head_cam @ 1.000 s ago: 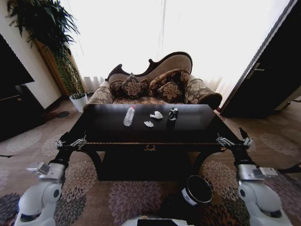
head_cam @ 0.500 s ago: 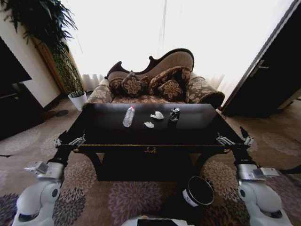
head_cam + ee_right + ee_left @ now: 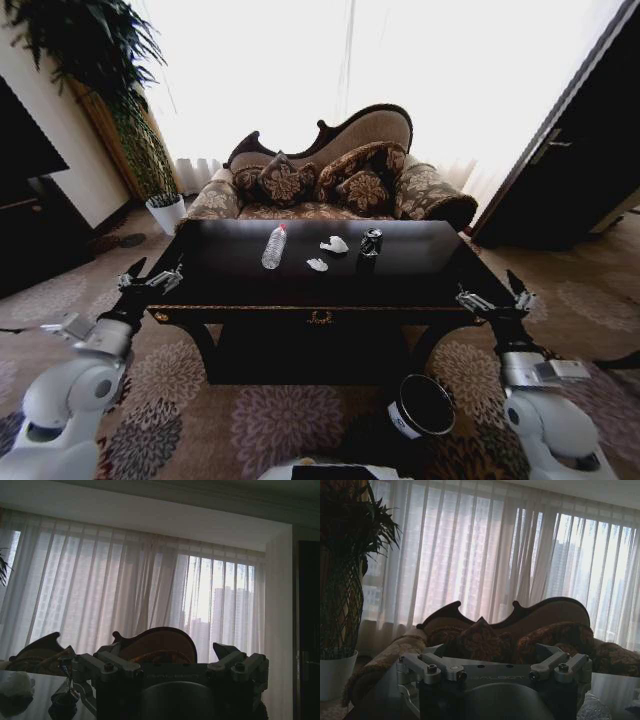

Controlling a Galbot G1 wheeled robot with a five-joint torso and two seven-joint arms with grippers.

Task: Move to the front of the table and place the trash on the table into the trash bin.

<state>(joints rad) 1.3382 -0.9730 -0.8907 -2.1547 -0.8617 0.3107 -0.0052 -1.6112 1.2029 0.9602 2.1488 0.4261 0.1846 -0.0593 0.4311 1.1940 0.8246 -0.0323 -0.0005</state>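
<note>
Now both open hands, left hand (image 3: 152, 275) and right hand (image 3: 492, 294), flank the table (image 3: 240, 300).

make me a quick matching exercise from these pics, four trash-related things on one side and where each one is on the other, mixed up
Things:
1. plastic bottle
2. dark can
3. crumpled paper bits
4. trash bin

Places:
A. on the carpet in front of the table, toward the robot's right
B. on the table, rightmost of the trash
C. on the table, between the other two pieces
D. on the table, leftmost of the trash

Pairs: 1-D, 2-B, 3-C, 4-A
</note>
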